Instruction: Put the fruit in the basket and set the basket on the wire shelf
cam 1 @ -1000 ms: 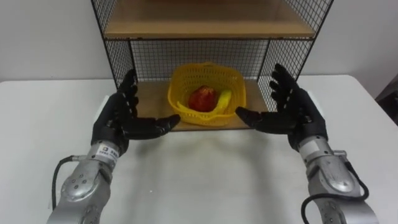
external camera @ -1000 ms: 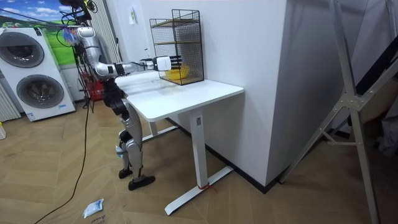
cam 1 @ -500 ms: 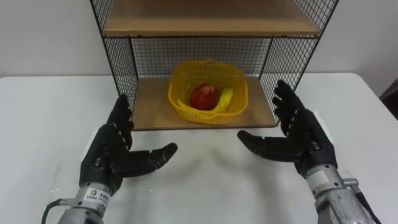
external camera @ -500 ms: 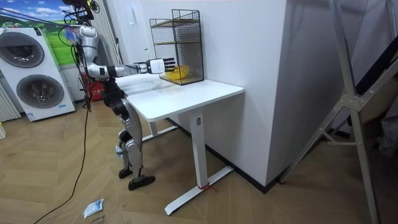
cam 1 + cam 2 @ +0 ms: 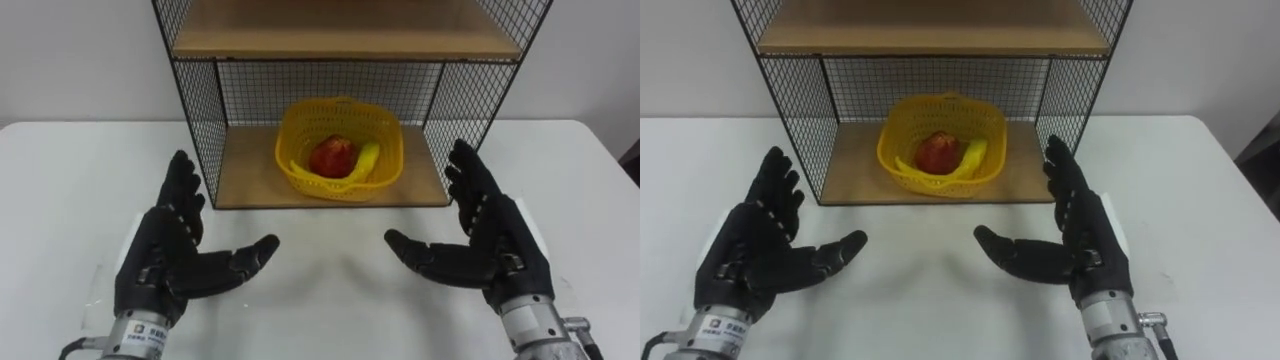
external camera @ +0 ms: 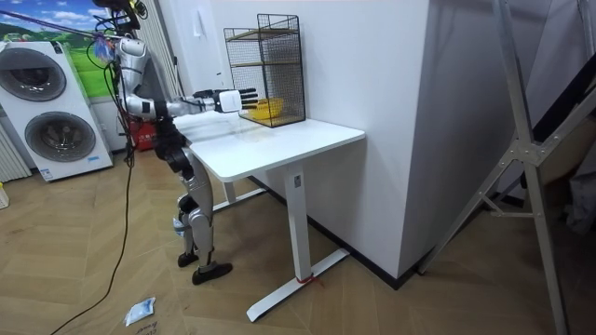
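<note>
So the white surface (image 5: pixel 60 180) takes up most of the scene. In the room view the robot stands at the end of it on the room view's left, both arms stretched out over the top toward the wall. At the back of the surface sits the black wire shelf (image 5: pixel 205 130), with mesh sides and back and three wooden boards, open at the front. The yellow plastic basket (image 5: pixel 385 150) is on the bottom board, roughly in the middle and closer to the front edge than the back mesh. It's squarish, with a lattice wall and a thicker rim, sitting upright. Both hands are out in front of the shelf, over the surface and clear of the basket. The left hand (image 5: pixel 165 265) is off the shelf's left corner and the right hand (image 5: pixel 495 250) is off its right corner. Their palms are turned toward each other, the fingers are spread apart and straight, the thumbs point inward, and nothing is held in either. Inside the basket there's a red round fruit (image 5: pixel 332 157) on the left, with a yellow-green banana (image 5: pixel 364 158) lying right up against it on the right.
</note>
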You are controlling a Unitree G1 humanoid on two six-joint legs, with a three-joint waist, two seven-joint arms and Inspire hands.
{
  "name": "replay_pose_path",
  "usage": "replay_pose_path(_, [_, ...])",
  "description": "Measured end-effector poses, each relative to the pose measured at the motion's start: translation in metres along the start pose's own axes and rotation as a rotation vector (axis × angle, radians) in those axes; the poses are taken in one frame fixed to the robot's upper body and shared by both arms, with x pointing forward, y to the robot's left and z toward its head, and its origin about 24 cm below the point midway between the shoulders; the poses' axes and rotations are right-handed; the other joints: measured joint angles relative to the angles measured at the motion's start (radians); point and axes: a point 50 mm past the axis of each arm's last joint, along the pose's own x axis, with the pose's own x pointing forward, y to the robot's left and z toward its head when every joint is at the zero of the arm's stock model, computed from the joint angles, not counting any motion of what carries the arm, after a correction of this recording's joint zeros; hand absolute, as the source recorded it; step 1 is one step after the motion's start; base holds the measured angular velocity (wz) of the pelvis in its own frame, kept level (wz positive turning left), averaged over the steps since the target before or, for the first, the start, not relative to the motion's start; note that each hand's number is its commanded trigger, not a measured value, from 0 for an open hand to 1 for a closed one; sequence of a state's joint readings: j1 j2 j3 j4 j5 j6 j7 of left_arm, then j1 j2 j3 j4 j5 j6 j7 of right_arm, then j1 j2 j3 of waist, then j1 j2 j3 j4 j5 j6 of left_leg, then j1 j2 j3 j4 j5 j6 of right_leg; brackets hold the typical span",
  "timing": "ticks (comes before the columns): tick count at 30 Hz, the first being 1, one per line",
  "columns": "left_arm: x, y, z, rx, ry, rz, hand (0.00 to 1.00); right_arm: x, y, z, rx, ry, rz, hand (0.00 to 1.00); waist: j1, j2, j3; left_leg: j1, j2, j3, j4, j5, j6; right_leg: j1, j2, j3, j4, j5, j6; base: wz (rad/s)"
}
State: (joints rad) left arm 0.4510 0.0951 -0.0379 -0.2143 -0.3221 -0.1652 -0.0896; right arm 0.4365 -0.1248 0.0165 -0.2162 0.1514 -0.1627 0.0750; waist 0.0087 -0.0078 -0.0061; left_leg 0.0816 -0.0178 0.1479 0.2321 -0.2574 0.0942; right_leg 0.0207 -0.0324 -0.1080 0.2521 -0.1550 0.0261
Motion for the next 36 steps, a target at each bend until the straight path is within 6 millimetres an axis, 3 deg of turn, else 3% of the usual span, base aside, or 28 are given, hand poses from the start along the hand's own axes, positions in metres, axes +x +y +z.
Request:
replay_pose_path(7, [-0.003, 0.018, 0.011, 0.067, -0.082, 0.179, 0.0, -0.005, -0.007, 0.001, -0.023, -0.019, -0.071, 0.0, 0.006, 0.002, 0.0025, -0.002, 0.0, 0.0, -0.004, 0.002, -0.003, -0.001, 0.001, -0.001, -0.004, 0.001, -0.002, 0.0])
replay_pose_path(10, [-0.005, 0.032, 0.021, 0.094, -0.142, 0.305, 0.0, -0.006, -0.019, 0.006, -0.058, -0.056, -0.167, 0.0, 0.02, 0.007, 0.0054, -0.003, 0.0, -0.004, -0.005, 0.002, -0.003, -0.001, 0.002, -0.002, -0.006, 0.002, -0.002, 0.01])
replay_pose_path(13, [-0.012, 0.053, 0.044, 0.143, -0.252, 0.457, 0.0, -0.009, -0.042, 0.015, -0.114, -0.101, -0.31, 0.0, 0.032, 0.011, 0.0065, -0.001, -0.001, -0.007, -0.007, 0.003, -0.004, 0.004, 0.003, -0.005, -0.012, 0.004, -0.003, 0.01])
replay_pose_path(19, [-0.05, 0.109, 0.094, 0.231, -0.529, 0.922, 0.0, -0.031, -0.097, 0.055, -0.283, -0.296, -0.732, 0.0, 0.051, 0.023, 0.0052, 0.0, -0.003, -0.022, -0.014, 0.006, -0.006, 0.002, -0.001, -0.018, -0.01, 0.003, -0.002, 0.06])
replay_pose_path(22, [-0.076, 0.133, 0.117, 0.218, -0.651, 1.148, 0.0, -0.044, -0.126, 0.085, -0.335, -0.439, -0.955, 0.0, 0.058, 0.029, 0.0066, -0.004, -0.005, -0.019, -0.024, 0.011, -0.007, -0.007, -0.001, -0.014, -0.007, 0.003, -0.003, -0.02])
replay_pose_path(24, [-0.099, 0.15, 0.137, 0.224, -0.754, 1.315, 0.0, -0.064, -0.148, 0.105, -0.331, -0.551, -1.143, 0.0, 0.062, 0.026, 0.0067, -0.011, -0.004, -0.019, -0.026, 0.012, -0.008, -0.023, -0.001, -0.012, 0.007, 0.0, -0.004, -0.02])
replay_pose_path(26, [-0.115, 0.16, 0.147, 0.176, -0.813, 1.418, 0.0, -0.081, -0.162, 0.107, -0.261, -0.577, -1.281, 0.0, 0.063, 0.024, 0.0079, -0.016, -0.004, -0.019, -0.024, 0.012, -0.008, -0.029, -0.002, -0.015, 0.006, 0.0, -0.004, 0.0])
replay_pose_path(28, [-0.128, 0.168, 0.149, 0.094, -0.835, 1.511, 0.0, -0.097, -0.175, 0.099, -0.167, -0.549, -1.41, 0.0, 0.063, 0.019, 0.0044, -0.02, -0.005, -0.02, -0.024, 0.012, -0.008, -0.032, -0.003, -0.018, 0.01, -0.001, -0.004, 0.0])
replay_pose_path(31, [-0.15, 0.195, 0.129, 0.016, -0.7, 1.704, 0.0, -0.129, -0.199, 0.067, -0.001, -0.38, -1.622, 0.0, 0.051, 0.02, -0.0004, -0.026, -0.01, -0.042, -0.024, 0.013, -0.007, -0.032, -0.015, -0.032, 0.014, -0.005, -0.002, 0.18])
replay_pose_path(33, [-0.173, 0.214, 0.094, -0.076, -0.505, 1.872, 0.0, -0.163, -0.215, 0.027, 0.129, -0.171, -1.815, 0.0, 0.05, 0.02, -0.0028, -0.034, -0.012, -0.045, -0.022, 0.013, -0.006, -0.04, -0.019, -0.032, 0.023, -0.01, -0.001, 0.09])
replay_pose_path(34, [-0.179, 0.218, 0.084, -0.104, -0.457, 1.914, 0.0, -0.17, -0.216, 0.016, 0.156, -0.11, -1.86, 0.0, 0.048, 0.02, -0.0028, -0.035, -0.012, -0.045, -0.022, 0.013, -0.006, -0.041, -0.018, -0.032, 0.023, -0.01, -0.001, 0.0])
replay_pose_path(36, [-0.204, 0.226, 0.043, -0.221, -0.253, 2.073, 0.0, -0.197, -0.214, -0.025, 0.234, 0.128, -1.99, 0.0, 0.05, 0.025, -0.0054, -0.036, -0.014, -0.044, -0.022, 0.013, -0.007, -0.043, -0.02, -0.033, 0.024, -0.013, -0.003, 0.0])
